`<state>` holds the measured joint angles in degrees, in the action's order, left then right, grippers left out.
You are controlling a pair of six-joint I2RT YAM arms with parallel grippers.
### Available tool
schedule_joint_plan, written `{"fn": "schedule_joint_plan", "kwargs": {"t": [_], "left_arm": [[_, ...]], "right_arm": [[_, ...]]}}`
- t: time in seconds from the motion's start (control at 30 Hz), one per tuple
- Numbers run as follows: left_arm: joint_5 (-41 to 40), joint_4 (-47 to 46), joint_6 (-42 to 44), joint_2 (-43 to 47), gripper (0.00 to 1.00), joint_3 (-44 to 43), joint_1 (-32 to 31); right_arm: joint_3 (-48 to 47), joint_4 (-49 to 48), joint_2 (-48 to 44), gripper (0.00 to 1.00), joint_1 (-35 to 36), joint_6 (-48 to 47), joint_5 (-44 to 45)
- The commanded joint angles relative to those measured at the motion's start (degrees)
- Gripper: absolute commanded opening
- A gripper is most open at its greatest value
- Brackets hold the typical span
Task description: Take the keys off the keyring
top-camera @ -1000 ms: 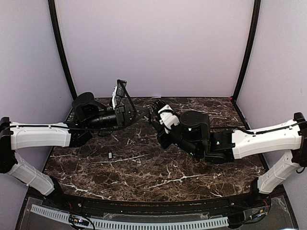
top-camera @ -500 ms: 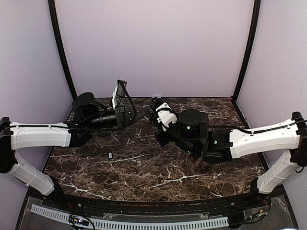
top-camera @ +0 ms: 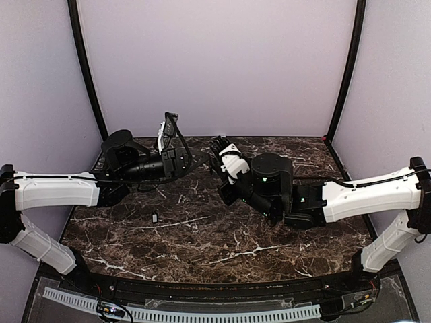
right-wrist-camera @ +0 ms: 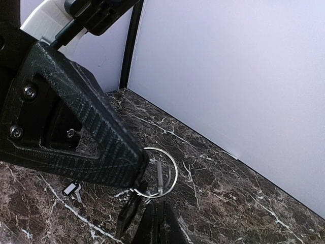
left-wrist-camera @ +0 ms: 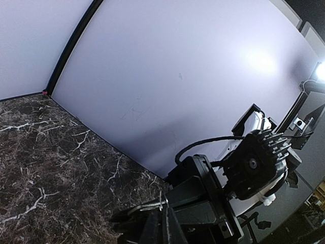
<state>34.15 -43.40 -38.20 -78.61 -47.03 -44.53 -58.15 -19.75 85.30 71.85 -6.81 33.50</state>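
you're clamping left gripper [right-wrist-camera: 135, 173] on keyring [right-wrist-camera: 174, 170] | right gripper [right-wrist-camera: 155, 218] fingers pressing together just below keyring | loose key [right-wrist-camera: 72, 189] lying well apart from keyring

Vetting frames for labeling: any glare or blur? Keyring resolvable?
Left wrist: lamp glare blooms on the back wall, view tilted. Right wrist: keyring sharp, evenly lit. Top external: even light, no glare, keyring too small to make out.

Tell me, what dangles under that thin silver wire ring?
Under the thin silver wire keyring, small dark keys hang in a bunch. The black right end effector covers part, so their number is hidden.
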Motion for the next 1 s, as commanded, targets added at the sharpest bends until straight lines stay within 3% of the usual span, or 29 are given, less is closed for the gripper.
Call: {"fn": "schedule_joint_plan", "kwargs": {"t": [0.0, 0.3, 0.8, 0.97], "left_arm": [[3.1, -0.4, 0.8, 1.2, 0.00, -0.4, -0.3], [11.4, 8.9, 4.8, 2.6, 0.00, -2.7, -0.3], [21.2, 12.6, 6.0, 2.8, 0.00, -3.6, -0.3], [23.1, 15.2, 6.9, 2.3, 0.00, -4.5, -0.3]], "right_arm": [[-0.1, -1.2, -0.9, 0.00, 0.6, 0.5, 0.8], [1.1, 1.5, -3.7, 0.00, 0.6, -3.3, -8.2], [1.9, 6.5, -9.3, 0.00, -2.5, -4.3, -27.4], [1.8, 6.8, -10.2, 0.00, -3.0, -5.2, -28.7]]}}
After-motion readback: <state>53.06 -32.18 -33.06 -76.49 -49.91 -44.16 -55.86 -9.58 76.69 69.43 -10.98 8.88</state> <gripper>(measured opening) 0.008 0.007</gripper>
